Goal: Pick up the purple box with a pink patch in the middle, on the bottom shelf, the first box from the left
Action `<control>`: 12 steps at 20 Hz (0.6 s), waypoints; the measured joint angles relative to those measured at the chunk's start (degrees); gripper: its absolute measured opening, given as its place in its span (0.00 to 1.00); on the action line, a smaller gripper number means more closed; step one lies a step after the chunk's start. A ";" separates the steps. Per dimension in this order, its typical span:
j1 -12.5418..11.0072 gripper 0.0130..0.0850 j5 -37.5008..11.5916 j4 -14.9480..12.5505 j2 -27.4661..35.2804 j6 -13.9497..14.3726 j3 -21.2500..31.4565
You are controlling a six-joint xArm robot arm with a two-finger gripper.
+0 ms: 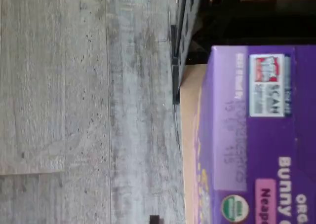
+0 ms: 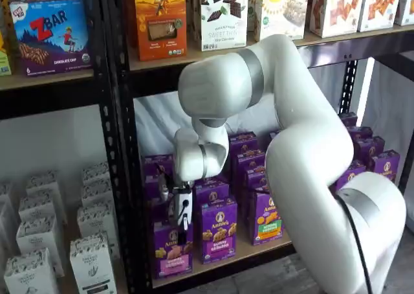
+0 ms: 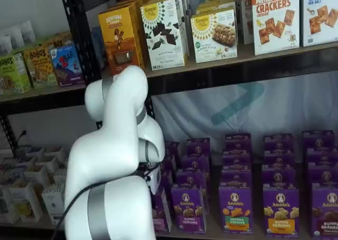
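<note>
The purple box [image 2: 171, 250], with a rabbit logo and a pink band, stands upright at the left end of the bottom shelf [image 2: 272, 245], next to the black upright. The gripper [image 2: 182, 230] hangs from the white wrist just above and in front of the box's top. Its black fingers show with no plain gap, so I cannot tell whether it is open or shut. In the wrist view the box [image 1: 256, 135] is close, showing its top flap and a pink patch at the tan shelf board's [image 1: 190, 135] edge. In a shelf view the arm [image 3: 119, 160] hides the gripper.
A purple box with a white-and-purple band [image 2: 218, 232] stands right beside the target, then one with a green-and-orange patch [image 2: 265, 219]. More purple boxes stand behind. A black perforated upright [image 2: 126, 210] is at the left, with white cartons [image 2: 90, 255] beyond it. Grey floor [image 1: 74, 105] lies below.
</note>
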 joint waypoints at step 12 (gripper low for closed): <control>0.26 0.67 -1.73 0.74 -0.08 -0.52 0.71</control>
